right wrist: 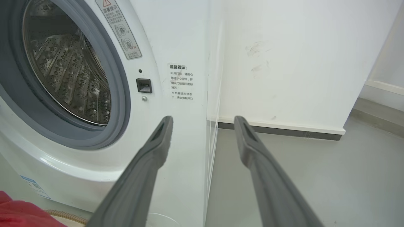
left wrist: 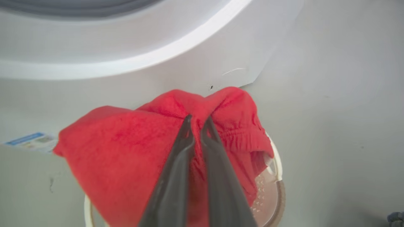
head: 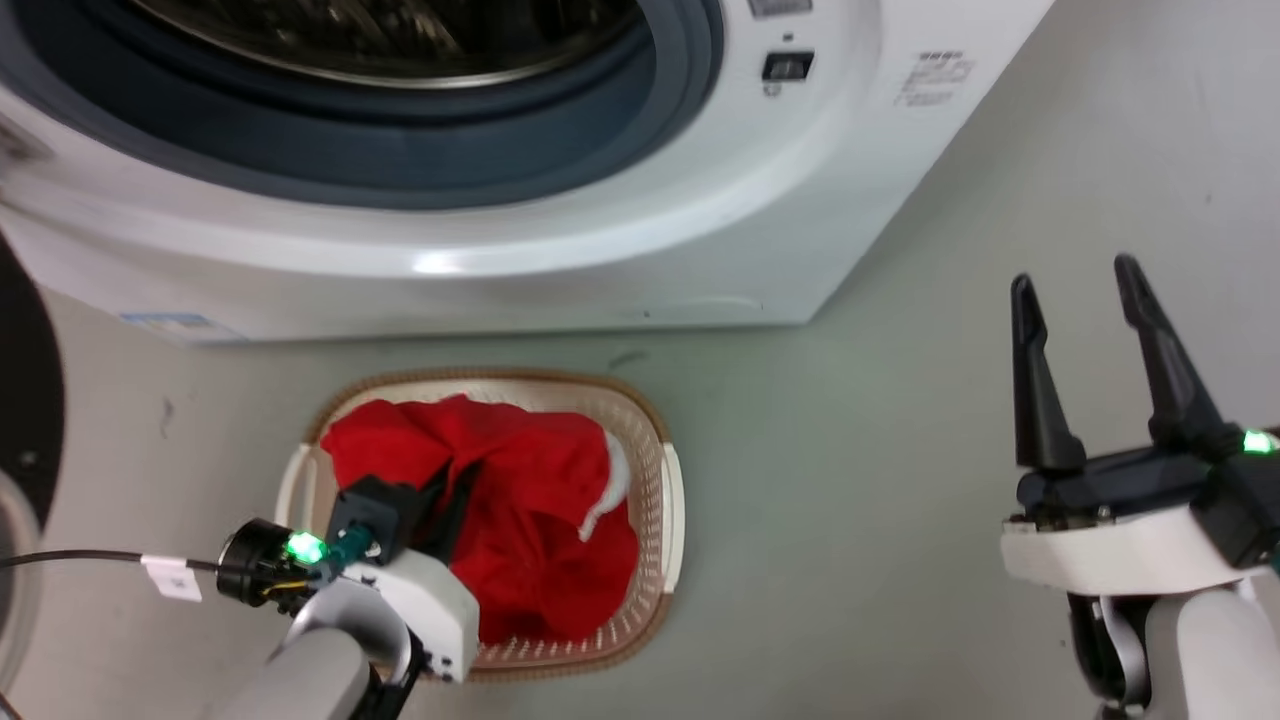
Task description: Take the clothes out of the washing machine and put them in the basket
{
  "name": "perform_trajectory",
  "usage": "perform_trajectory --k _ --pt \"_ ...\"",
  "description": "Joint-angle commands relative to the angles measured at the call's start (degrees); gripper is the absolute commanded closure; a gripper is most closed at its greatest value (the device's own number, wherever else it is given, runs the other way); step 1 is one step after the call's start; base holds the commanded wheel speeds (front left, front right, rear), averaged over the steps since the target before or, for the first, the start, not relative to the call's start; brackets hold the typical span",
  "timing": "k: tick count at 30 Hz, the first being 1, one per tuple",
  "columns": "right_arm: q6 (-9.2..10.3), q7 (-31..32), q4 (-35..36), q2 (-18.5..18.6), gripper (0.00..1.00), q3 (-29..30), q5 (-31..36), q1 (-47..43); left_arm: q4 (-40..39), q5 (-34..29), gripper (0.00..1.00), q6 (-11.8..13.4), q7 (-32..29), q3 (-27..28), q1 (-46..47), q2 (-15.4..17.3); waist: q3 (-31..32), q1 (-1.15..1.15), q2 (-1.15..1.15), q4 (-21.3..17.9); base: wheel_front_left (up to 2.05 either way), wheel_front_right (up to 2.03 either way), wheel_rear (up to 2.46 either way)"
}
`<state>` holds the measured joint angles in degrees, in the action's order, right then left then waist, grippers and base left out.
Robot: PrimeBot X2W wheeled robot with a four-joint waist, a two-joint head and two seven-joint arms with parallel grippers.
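The big white washing machine (head: 600, 250) stands with its round hole open, and the shiny drum (right wrist: 69, 69) looks bare where it can be seen, so I think the clothes are out. The basket (head: 672, 500) sits on the grey floor (head: 850, 450) just in front of the machine, likely so the clothes have only a short way to go. The red clothes (head: 540, 500) lie piled inside it, with a bit of white trim on one side. The left gripper (left wrist: 197, 118) is down over the basket with its jaws pinched together on a fold of the red cloth, so the cloth should drop inside when it lets go. The right gripper (head: 1073, 275) waits well off to the side, jaws wide apart and holding nothing, out of the way.
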<state>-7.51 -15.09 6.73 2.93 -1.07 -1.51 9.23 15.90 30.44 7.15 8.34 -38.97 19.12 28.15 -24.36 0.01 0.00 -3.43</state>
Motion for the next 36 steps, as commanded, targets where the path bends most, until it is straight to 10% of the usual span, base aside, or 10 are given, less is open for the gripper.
perform_trajectory --k 1,17,29,30,31,36 --pt "0.04 -0.11 0.39 -0.09 0.0 0.0 -0.08 1.4 1.85 0.57 1.0 -0.6 0.6 0.28 1.52 -0.9 -4.8 -0.01 0.0 -1.33 0.0 0.0 0.0" --pt "0.04 -0.11 2.71 -0.08 0.0 2.32 -1.18 9.22 42.89 -1.48 1.0 -10.1 -0.94 -4.46 22.97 -12.04 -22.75 -0.01 0.0 -2.99 0.0 0.0 0.0" --pt "0.04 -0.11 3.16 -0.09 0.0 3.64 -1.87 11.23 56.33 -5.59 1.0 -10.33 -6.2 -9.44 32.93 -15.59 -28.07 -0.01 0.0 -3.43 0.0 0.0 0.0" --pt "0.04 -0.11 2.94 -0.09 0.0 3.55 -1.87 11.26 56.58 -5.62 0.6 -10.37 -6.34 -9.57 32.95 -15.73 -27.91 -0.01 0.0 -3.44 0.0 0.0 0.0" --pt "0.04 -0.11 2.75 -0.09 0.0 3.4 -1.92 11.36 56.77 -5.36 0.0 -10.14 -6.0 -9.44 32.92 -15.92 -27.62 -0.01 0.0 -3.46 0.0 0.0 0.0" --pt "0.04 -0.11 2.01 -0.08 0.0 3.0 -2.22 10.54 57.39 -4.34 0.0 -10.48 -4.63 -9.26 30.61 -16.8 -24.14 -0.01 0.0 -3.5 0.0 0.0 0.0"
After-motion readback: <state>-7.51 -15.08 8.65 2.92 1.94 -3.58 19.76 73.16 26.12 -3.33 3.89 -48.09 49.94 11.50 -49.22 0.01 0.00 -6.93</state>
